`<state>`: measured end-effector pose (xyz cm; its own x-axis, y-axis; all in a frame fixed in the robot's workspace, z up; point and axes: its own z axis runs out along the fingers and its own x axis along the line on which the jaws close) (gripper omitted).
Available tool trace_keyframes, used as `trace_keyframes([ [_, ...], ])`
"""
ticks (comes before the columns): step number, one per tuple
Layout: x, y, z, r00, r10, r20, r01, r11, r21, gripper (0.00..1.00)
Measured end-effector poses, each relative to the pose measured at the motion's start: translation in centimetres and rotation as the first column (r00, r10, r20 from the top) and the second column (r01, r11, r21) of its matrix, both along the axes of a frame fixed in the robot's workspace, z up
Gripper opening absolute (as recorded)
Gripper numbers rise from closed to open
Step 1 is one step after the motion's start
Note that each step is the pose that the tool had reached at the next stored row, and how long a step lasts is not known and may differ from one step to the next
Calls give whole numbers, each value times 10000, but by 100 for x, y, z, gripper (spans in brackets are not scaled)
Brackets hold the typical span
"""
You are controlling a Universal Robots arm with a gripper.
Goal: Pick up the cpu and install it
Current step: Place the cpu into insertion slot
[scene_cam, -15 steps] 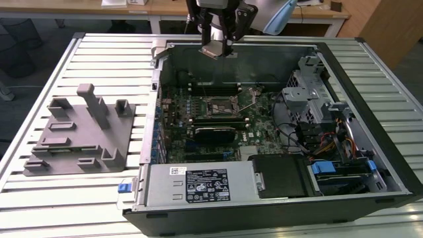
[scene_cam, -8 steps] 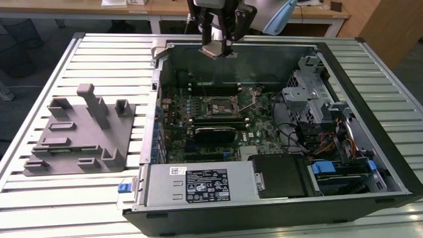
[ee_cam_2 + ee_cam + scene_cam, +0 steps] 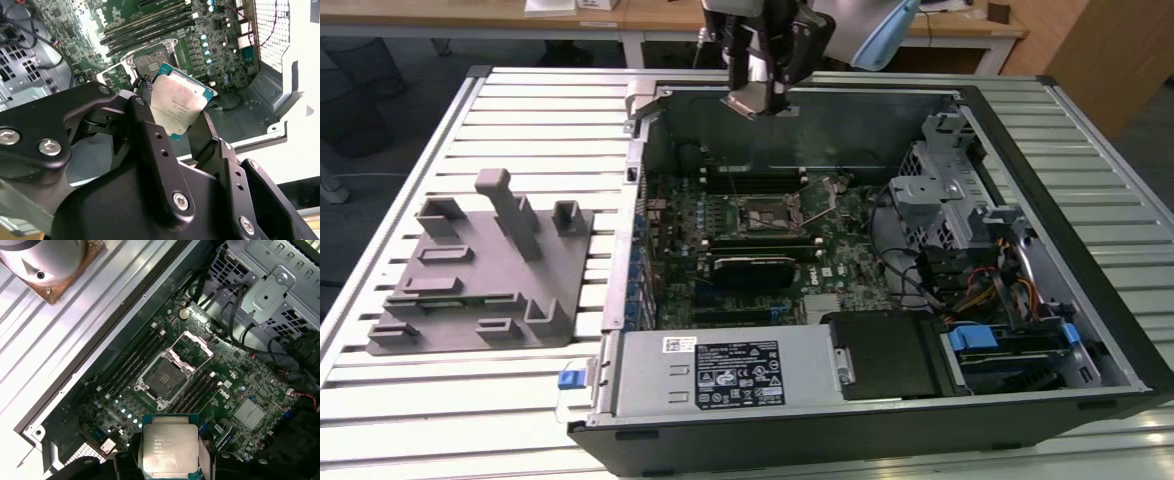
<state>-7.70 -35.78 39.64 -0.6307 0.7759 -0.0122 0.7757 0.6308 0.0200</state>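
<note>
The gripper (image 3: 174, 120) is clenched on the cpu (image 3: 179, 102), one black finger (image 3: 145, 117) on each of two opposite edges. That leaves the silvery top bare, and I judge it keeps the contact side underneath untouched. The pale rim shows past the fingers in both wrist views, so the hold is on the edges alone.

In the exterior view the gripper carries the cpu (image 3: 761, 103) high over the far wall of the open computer case (image 3: 720, 440), well above the motherboard (image 3: 841, 260). The case lies flat on the slatted desk (image 3: 534, 110) with its side panel off, so the board faces up and can be reached from above.

The socket (image 3: 164, 377) sits in the middle of the board between rows of memory slots. Its hinged metal frame (image 3: 196, 347) is flipped open and the seat is bare, which is how it must stand to take the chip. The cpu (image 3: 167, 450) is well apart from it and off to one side, not over it, and it looks roughly level with the board. So the pick-up is done and the install is not.

A grey tray (image 3: 480, 270) with upright blocks rests on the desk at the exterior view's left of the case, well apart from the gripper
</note>
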Motion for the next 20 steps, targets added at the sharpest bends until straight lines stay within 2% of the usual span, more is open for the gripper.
trace_keyframes([
  [5,0,0,-6,9971,-758,0,758,9971,0,53],
  [10,0,0,-11,9877,-1564,0,1564,9877,0,53],
  [16,0,1,-18,9691,-2469,0,2469,9691,0,53],
  [20,0,1,-24,9497,-3132,0,3132,9497,-1,53],
])
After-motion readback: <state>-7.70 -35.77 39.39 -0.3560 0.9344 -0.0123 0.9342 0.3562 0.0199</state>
